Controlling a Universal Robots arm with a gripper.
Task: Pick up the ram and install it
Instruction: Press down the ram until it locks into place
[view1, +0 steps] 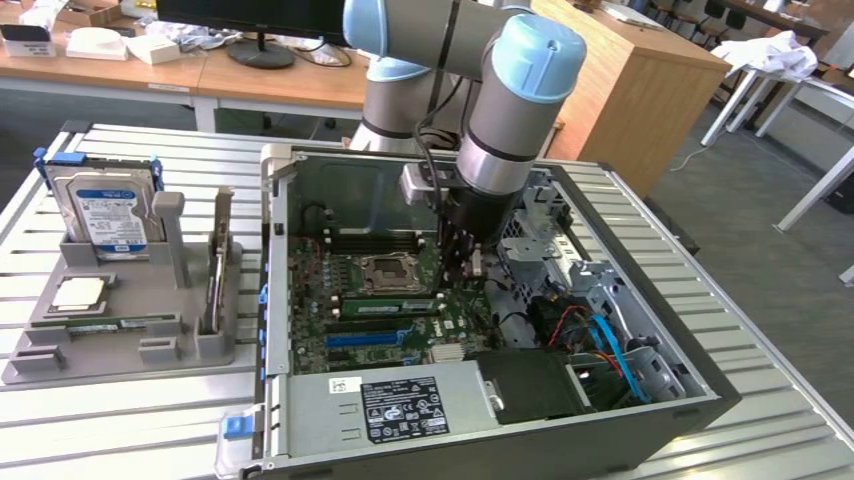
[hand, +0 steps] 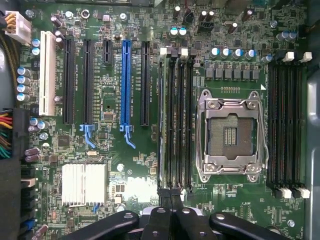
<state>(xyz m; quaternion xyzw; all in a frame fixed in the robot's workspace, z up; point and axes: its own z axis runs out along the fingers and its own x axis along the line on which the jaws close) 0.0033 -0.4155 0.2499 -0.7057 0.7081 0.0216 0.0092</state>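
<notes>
Seemingly, the gripper (hand: 170, 220) is held pressed together, empty, over the motherboard (hand: 115, 165) because the ram (view1: 390, 306) is already seated in its slot.

Even, bright indoor light fills the room; the grey slatted metal table (view1: 120, 420) gleams softly. The green motherboard (hand: 125, 165) looks unevenly lit, slightly soft, its black gripper links blurred.

The place looks like a robotics lab or office workshop; an opened computer case (view1: 494, 330) sits on a slatted metal counter (view1: 747, 330); wooden desks (view1: 267, 75) with a monitor (view1: 254, 20) stand behind, on grey carpet (view1: 747, 200).
</notes>
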